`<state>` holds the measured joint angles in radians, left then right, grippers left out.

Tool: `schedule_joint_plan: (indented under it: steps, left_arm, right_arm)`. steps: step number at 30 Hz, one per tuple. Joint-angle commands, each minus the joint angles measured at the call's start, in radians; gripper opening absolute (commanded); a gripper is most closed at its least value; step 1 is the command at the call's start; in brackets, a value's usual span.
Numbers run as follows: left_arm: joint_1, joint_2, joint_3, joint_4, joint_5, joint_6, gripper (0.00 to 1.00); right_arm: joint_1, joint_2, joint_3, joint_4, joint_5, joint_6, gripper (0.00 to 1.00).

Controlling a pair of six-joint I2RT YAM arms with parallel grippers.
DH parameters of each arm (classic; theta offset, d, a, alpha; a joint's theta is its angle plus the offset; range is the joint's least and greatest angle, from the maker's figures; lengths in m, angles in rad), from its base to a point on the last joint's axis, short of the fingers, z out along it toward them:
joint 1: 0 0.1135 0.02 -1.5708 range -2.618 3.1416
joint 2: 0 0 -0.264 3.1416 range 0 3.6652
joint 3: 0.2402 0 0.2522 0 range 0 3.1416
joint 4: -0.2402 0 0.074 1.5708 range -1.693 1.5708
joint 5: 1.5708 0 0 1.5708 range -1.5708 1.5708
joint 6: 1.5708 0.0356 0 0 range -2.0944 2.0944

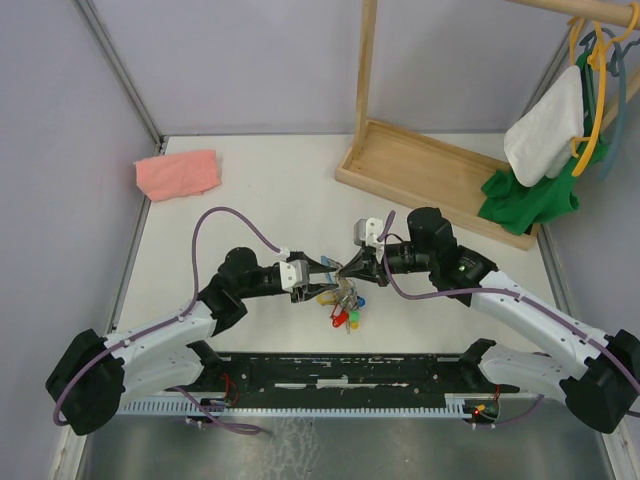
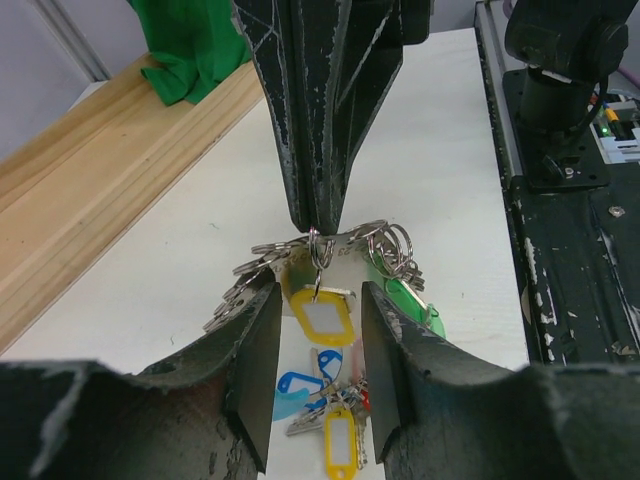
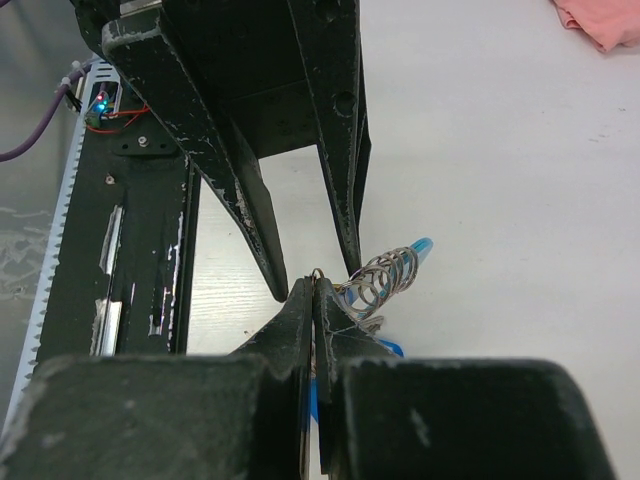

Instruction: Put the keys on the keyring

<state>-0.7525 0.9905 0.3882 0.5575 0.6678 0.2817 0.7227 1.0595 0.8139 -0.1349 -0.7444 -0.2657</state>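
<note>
The keyring (image 2: 388, 240) hangs in mid-air, pinched by my right gripper (image 2: 315, 222), which reaches in nearly level from the right and is shut on the thin ring (image 3: 316, 272). A yellow-headed key (image 2: 318, 312) dangles from that ring, between the fingers of my left gripper (image 2: 318, 290). That gripper is open, with a gap on both sides of the key. A green-headed key (image 2: 408, 298) hangs just to the right of it. The rest of the bunch (image 1: 346, 308) droops below with blue, yellow and red heads. In the top view my left gripper (image 1: 328, 268) and right gripper (image 1: 347, 268) meet tip to tip.
A wooden rack base (image 1: 430, 170) stands at the back right, with a green cloth (image 1: 530, 195) and a white cloth (image 1: 545, 125) hanging by it. A pink cloth (image 1: 177, 173) lies at the back left. The black base rail (image 1: 350, 375) runs along the near edge.
</note>
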Motion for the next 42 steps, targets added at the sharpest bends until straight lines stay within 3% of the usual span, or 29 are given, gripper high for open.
schedule_joint_plan:
  steps: [1,13,21,27,31,42]
  left_arm:
    - [0.006,0.007,0.054,0.062,0.045,-0.008,0.44]
    - [0.006,0.032,0.072,0.027,0.052,-0.005,0.29]
    - [0.006,0.032,0.093,-0.041,0.049,0.016,0.04]
    - [0.004,-0.009,0.135,-0.162,-0.006,0.041,0.03]
    - [-0.005,-0.021,0.194,-0.284,-0.051,0.078,0.03]
    - [-0.041,-0.013,0.256,-0.367,-0.071,0.108,0.03]
  right_arm:
    - [-0.001,-0.008,0.017,0.08,-0.044,-0.013,0.01]
    - [0.0,-0.006,0.022,0.086,-0.05,-0.009,0.01]
    - [0.0,-0.018,0.019,0.074,-0.038,-0.009,0.01]
    - [0.0,-0.018,0.034,-0.022,-0.001,-0.039,0.01]
    - [0.0,-0.001,0.07,-0.131,0.022,-0.078,0.09]
    - [0.002,0.084,0.173,-0.255,0.013,-0.129,0.2]
